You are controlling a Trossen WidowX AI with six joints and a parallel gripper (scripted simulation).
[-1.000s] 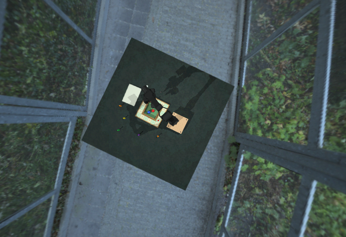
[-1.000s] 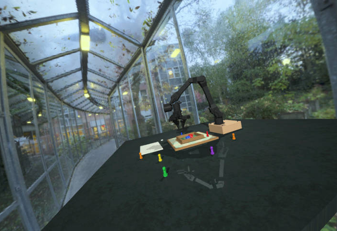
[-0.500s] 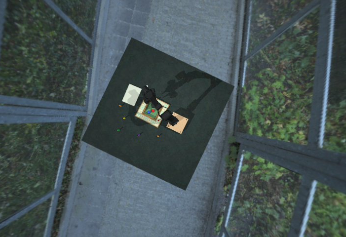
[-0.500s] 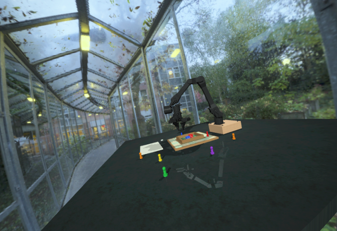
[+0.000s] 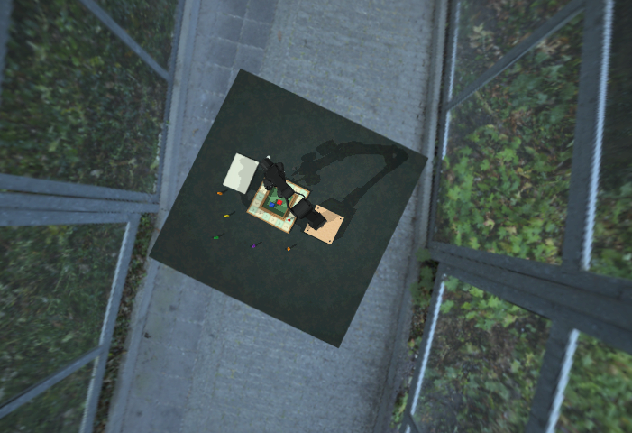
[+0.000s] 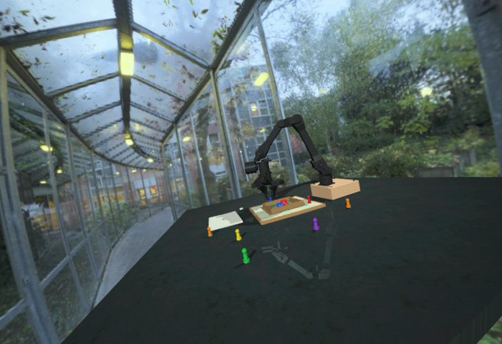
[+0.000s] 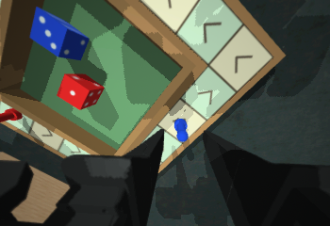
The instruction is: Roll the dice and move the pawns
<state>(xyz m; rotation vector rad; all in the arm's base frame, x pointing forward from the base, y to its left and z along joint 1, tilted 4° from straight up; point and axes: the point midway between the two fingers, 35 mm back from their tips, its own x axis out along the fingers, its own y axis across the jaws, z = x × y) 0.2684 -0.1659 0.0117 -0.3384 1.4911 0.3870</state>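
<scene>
Dark bench (image 5: 296, 285) w/ arm (image 6: 288, 125) reaching out from its wooden base (image 6: 340, 188) near the far edge. The game board (image 6: 300, 213) lies just beside that base, toward the far left corner, w/ the tray (image 7: 140, 137) set in its middle. Both dice already rest in the tray: blue die (image 7: 57, 34), red die (image 7: 80, 90); which face is up can't be settled from this angle. Gripper (image 7: 182, 141) hangs above the board's corner, fingers half-spread, holding nothing, straddling the blue pawn (image 7: 180, 130) on an arrow square below. Red pawn (image 7: 0, 118) stands on the opposite side of the board. Step in hand appears to be grasping the blue pawn: best done by dropping straight down, pawn centred, closing gently so it stays upright & the tray wall isn't nudged.
</scene>
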